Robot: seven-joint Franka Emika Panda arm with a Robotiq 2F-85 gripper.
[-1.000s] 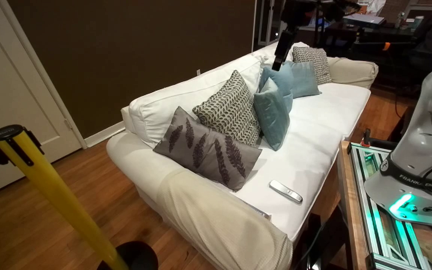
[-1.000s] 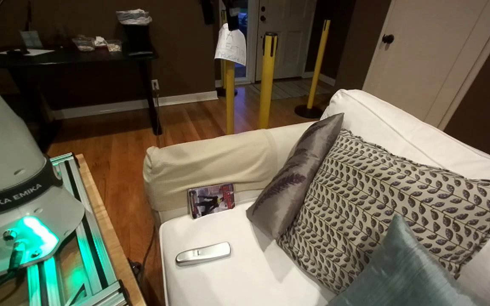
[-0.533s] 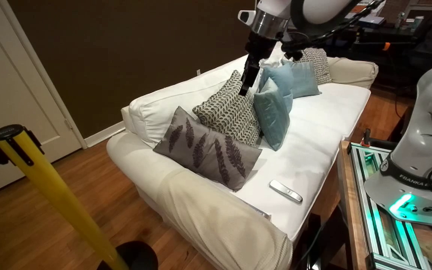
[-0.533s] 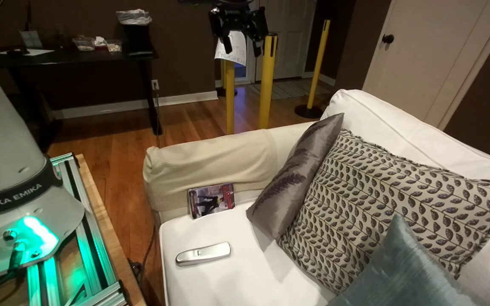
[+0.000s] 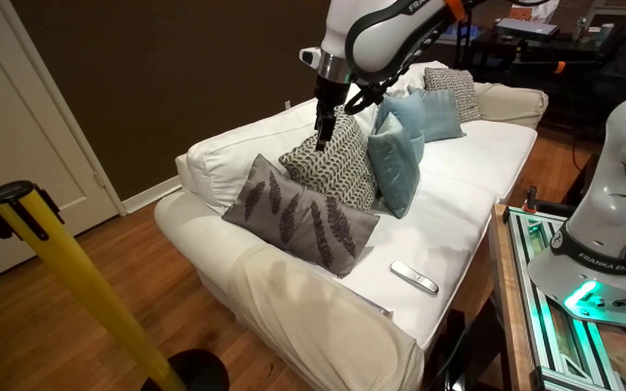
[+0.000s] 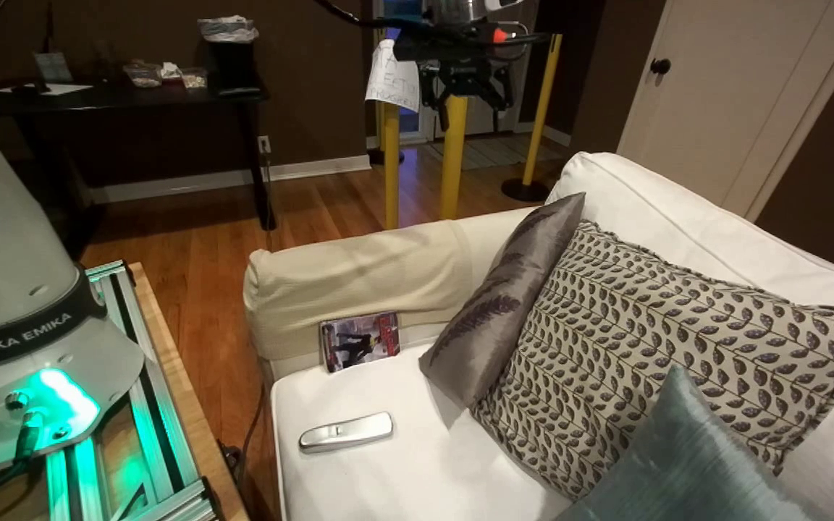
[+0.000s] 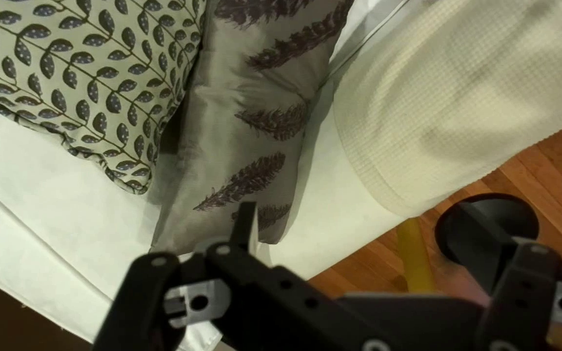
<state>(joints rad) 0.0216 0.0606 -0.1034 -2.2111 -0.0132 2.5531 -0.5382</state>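
White and largest is the sofa (image 5: 454,168), with its backrest (image 5: 261,136) and armrest (image 6: 359,282). The leaf-patterned pillow (image 6: 649,333) leans on the backrest, and the gray pillow (image 7: 242,131) is tilted between this pillow and the armrest. The claw (image 7: 359,214) hangs above this end of the sofa, nearest, I judge, to the gray pillow. Its fingers are wide apart, nothing is between them, and I see no touch. In the wrist view, one finger covers a bit of the gray pillow, while the other falls outside it. Good handling here seems to ask for slow movement, with both fingers placed evenly before any touch, because a soft pillow probably shifts when pushed. The silver gadget (image 5: 414,277) lies flat on the sofa, well apart.
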